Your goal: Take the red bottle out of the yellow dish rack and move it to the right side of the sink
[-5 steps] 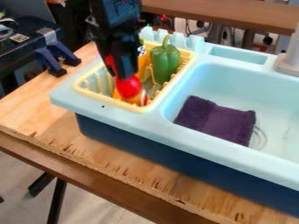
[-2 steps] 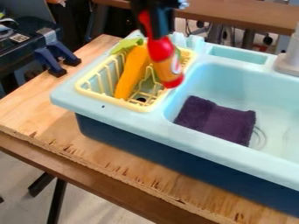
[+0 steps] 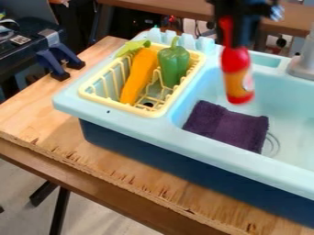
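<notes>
towel [image 3: 226,126] right of rack [image 3: 158,111]

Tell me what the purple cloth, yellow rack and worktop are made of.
Purple cloth: probably terry or microfiber, matte, given its fuzzy pile. Yellow rack: likely molded plastic, smooth, with slim bars and a rounded rim. Worktop: bare wood, perhaps plywood, showing grain and a splintered edge.
</notes>
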